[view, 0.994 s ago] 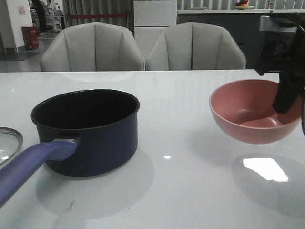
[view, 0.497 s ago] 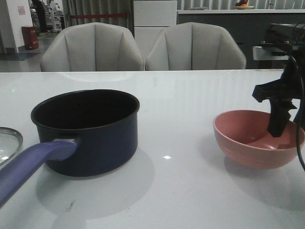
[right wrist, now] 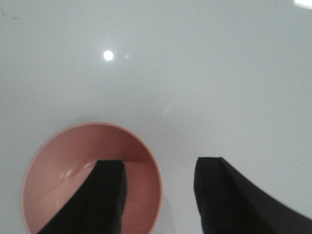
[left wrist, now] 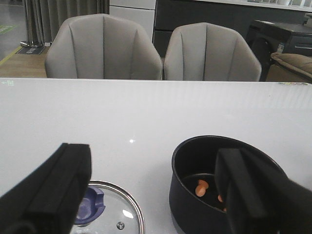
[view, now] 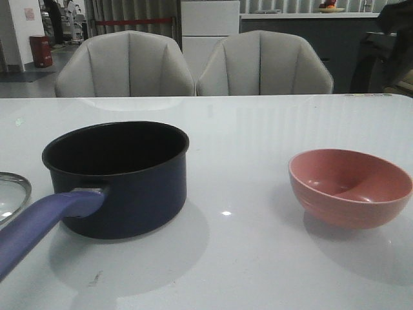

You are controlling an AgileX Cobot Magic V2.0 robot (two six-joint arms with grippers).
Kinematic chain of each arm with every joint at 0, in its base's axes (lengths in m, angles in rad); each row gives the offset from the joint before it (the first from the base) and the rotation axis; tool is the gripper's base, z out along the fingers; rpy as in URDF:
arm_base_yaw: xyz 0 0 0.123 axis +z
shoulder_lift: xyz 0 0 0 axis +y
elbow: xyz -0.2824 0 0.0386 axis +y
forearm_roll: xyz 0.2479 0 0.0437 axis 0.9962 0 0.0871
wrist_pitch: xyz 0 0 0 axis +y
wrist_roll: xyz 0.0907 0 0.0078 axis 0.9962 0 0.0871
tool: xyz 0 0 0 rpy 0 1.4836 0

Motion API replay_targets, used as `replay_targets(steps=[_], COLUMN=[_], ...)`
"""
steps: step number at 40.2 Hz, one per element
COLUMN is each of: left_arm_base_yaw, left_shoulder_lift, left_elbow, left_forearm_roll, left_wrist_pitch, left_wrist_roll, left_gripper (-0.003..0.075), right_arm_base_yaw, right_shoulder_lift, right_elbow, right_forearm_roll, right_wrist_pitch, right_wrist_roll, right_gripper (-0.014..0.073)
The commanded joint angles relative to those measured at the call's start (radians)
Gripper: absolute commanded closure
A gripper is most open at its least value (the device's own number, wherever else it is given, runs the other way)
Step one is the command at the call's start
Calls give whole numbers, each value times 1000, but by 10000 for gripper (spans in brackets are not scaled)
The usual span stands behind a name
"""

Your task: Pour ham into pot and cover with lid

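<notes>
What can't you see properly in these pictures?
- Front view: the pot's own wall hides the ham; only the left wrist view shows pieces.
- Lid: cut off by the picture edge in both views; the left gripper's finger covers part.
- Pink bowl: the right gripper's finger covers part.

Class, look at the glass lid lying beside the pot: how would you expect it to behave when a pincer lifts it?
The lid looks like clear glass in a metal rim, so probably fragile and fairly heavy for its size. Its smooth, flat surface likely slips; the blue knob seems the surest hold.
</notes>
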Motion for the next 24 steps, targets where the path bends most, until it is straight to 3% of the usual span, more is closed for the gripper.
replay_targets(steps=[1, 13, 24], left_arm_base_yaw=[-8, -8, -8], left_shoulder_lift=[6, 6, 6], left_elbow=[-30, -30, -30], left_forearm_roll=[-11, -11, -11], left_wrist_pitch=[-80, -80, -71], left_wrist_roll=[-2, -2, -2], left_gripper=[146, 146, 146], right_arm_base_yaw=[26, 171, 199], right_shoulder_lift=[-133, -389, -740], right_elbow=[57, 270, 493], right_forearm_roll=[30, 30, 30], right_wrist_pitch=[-149, -350, -579], right_wrist_roll=[-14, -14, -14], right_gripper=[158, 158, 158])
